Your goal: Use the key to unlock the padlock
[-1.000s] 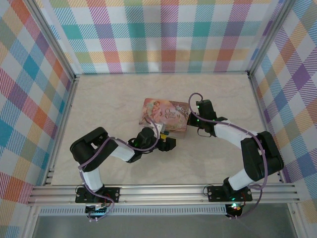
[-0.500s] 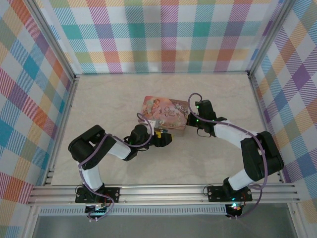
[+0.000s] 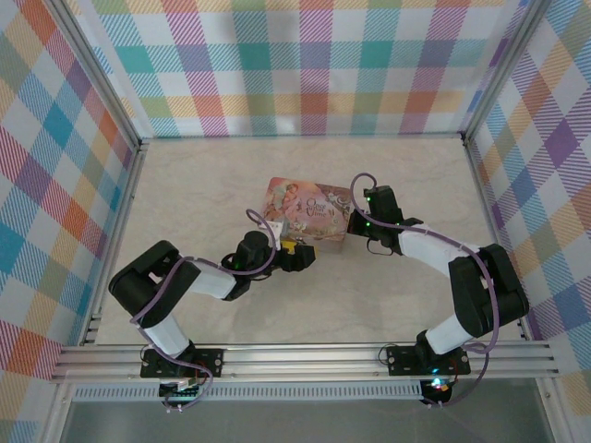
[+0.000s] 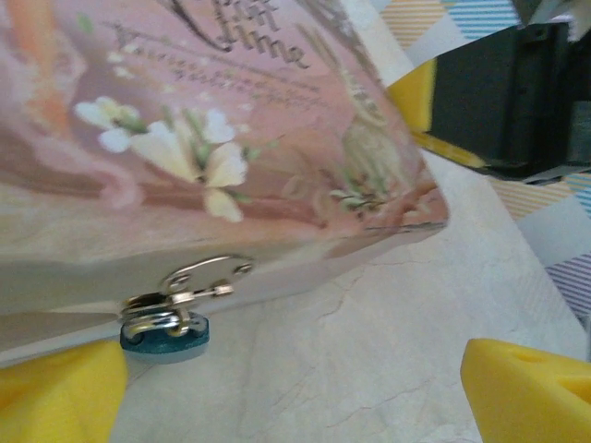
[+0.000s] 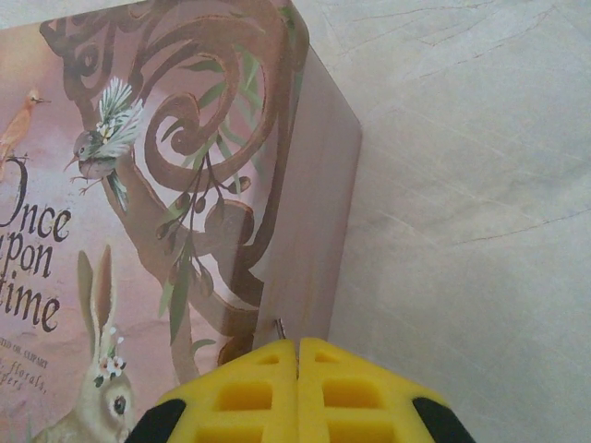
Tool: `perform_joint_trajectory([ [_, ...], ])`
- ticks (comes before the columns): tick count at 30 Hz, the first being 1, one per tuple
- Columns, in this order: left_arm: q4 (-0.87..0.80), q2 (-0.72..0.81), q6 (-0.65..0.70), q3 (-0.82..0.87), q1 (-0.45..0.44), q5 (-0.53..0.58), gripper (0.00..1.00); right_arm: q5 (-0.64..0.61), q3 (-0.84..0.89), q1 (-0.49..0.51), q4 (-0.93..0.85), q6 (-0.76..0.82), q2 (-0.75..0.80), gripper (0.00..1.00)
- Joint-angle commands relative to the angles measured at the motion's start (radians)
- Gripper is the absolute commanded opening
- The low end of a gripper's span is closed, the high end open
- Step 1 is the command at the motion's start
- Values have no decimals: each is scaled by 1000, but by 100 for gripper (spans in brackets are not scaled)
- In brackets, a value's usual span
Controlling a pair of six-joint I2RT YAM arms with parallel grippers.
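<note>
Padlock [image 4: 164, 330]: one, very small.
- Body: rounded and flat, dark teal-blue, with a slightly speckled edge.
- Shackle: bright silvery metal, short and curved, rising from the top of the body.
- Place: at the front wall of the pink tin [image 4: 277, 138], just under the lid's edge. The shackle is hooked into the tin's silvery hasp [image 4: 208, 275].
- Pose: hangs below the hasp, body lowest, at or just above the pale table [image 4: 369, 351]. Contact with the table cannot be told.
- State: shackle sits in the hasp. Whether it is locked cannot be told.
</note>
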State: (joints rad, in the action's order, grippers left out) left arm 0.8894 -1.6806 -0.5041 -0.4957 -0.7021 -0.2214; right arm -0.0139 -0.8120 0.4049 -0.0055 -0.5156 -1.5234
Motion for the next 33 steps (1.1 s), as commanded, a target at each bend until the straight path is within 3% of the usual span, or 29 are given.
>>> perform_joint_trajectory([
  [1,-2,-10,33,-9,12,58,94,23,-8,6,19,-10,-3,0],
  [12,-16,-83,53,-71,-2,85,95,35,-4,6,33,-17,-4,0],
  [24,32,-146,30,-145,-9,-52,90,54,-13,9,43,-24,-14,0],
  [29,41,-145,30,-138,-23,34,91,57,-11,11,46,-27,-15,0],
  [33,70,-148,52,-144,-35,19,90,54,-9,12,41,-27,-12,0],
])
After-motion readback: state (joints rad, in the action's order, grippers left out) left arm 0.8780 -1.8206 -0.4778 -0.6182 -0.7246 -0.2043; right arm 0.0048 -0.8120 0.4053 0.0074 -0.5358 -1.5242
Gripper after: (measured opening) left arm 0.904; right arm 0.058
